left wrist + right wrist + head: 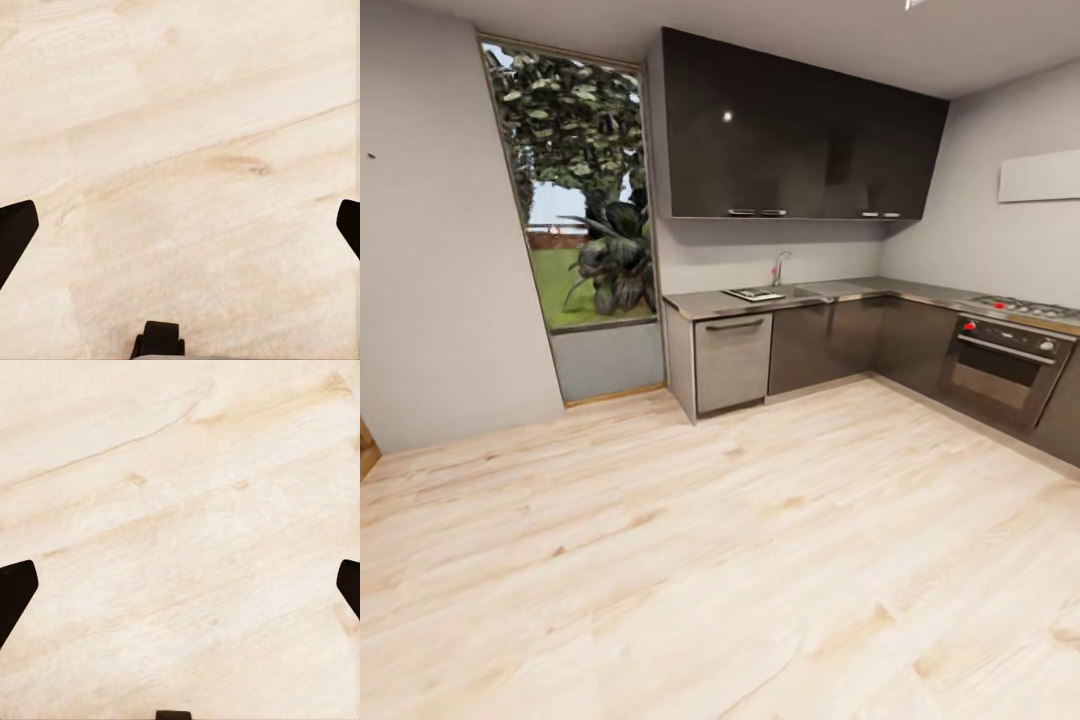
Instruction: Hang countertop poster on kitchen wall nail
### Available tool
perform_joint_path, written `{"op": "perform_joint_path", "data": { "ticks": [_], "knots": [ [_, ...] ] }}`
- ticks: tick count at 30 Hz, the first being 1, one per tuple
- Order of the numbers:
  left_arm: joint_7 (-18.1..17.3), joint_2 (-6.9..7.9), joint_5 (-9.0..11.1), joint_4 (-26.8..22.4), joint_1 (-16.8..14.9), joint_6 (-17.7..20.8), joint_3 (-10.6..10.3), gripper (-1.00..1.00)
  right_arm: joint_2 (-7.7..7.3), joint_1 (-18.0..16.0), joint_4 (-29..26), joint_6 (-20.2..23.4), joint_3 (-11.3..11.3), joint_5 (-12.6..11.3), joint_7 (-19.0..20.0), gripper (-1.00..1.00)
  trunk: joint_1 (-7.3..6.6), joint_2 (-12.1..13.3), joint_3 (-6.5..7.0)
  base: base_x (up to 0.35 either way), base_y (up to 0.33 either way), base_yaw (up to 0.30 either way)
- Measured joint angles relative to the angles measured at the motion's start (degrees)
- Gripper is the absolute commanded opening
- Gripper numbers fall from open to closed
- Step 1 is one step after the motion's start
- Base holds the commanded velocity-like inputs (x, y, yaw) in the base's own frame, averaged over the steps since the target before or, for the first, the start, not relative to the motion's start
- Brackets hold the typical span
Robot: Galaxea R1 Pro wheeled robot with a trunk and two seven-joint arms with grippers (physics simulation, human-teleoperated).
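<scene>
You are looking across a wide stretch of pale wooden floor [720, 560] toward an L-shaped kitchen in the far corner. The kitchen countertop [705, 302] runs grey along the back wall, then turns along the right wall. On it, near its left end, lies the poster [753, 294], flat and small from here, a pale rectangle with a dark edge; its artwork is too small to make out. Just beside it to the right stands the chrome tap [779, 268] over the sink basin [832, 291].

Above the counter hang glossy dark wall cabinets [800, 130]. Below it you have a grey dishwasher front [732, 362] at the left end and dark base cabinet doors [825, 343] next to it. On the right run sits a gas hob [1028, 308] with an oven [1000, 368] beneath, red knobs on its panel. A tall window [578, 200] to the left of the cabinets looks onto foliage and a lawn.

On the grey wall at the far left, well apart from the counter, there is one dark speck, a wall nail [371, 156].

Your left gripper [180, 225] points at the floor boards, its two dark fingertips [15, 232] at opposite edges of the left wrist view, spread wide with nothing between them. Your right gripper [180, 589] likewise faces bare floor, fingertips [15, 592] set wide apart and holding nothing.
</scene>
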Motion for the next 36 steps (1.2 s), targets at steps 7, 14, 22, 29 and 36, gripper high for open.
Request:
{"op": "perform_joint_path", "data": {
  "ticks": [7, 14, 22, 29, 36],
  "knots": [
    [0.0, 0.0, 0.0, 0.04, 0.0, 0.0, 0.0, 1.0, 0.0, 0.0, 0.0, 0.01, -0.01, 0.0, 0.0, 1.0, 0.0, 0.0, 0.0, 0.318, -0.156, 0.0],
    [0.0, 0.0, 0.0, 0.02, 0.0, -0.01, -0.01, 1.0, -0.01, 0.0, 0.0, 0.02, -0.01, 0.0, 0.0, 1.0, 0.0, 0.0, 0.0, 0.302, -0.187, 0.0],
    [0.0, 0.0, 0.0, 0.03, 0.0, -0.01, -0.01, 1.0, 0.0, 0.0, 0.0, 0.03, 0.04, 0.0, 0.0, 1.0, 0.0, 0.0, 0.0, 0.297, -0.192, 0.0],
    [0.0, 0.0, 0.0, 0.04, 0.0, 0.0, -0.01, 1.0, 0.0, 0.0, 0.0, 0.03, 0.06, 0.0, 0.0, 1.0, 0.0, 0.0, 0.0, 0.296, -0.187, 0.0],
    [0.0, 0.0, 0.0, 0.05, 0.0, 0.0, -0.01, 1.0, 0.0, 0.0, 0.0, 0.01, 0.05, 0.0, 0.0, 1.0, 0.0, 0.0, 0.0, 0.296, -0.182, 0.0]
  ]
}}
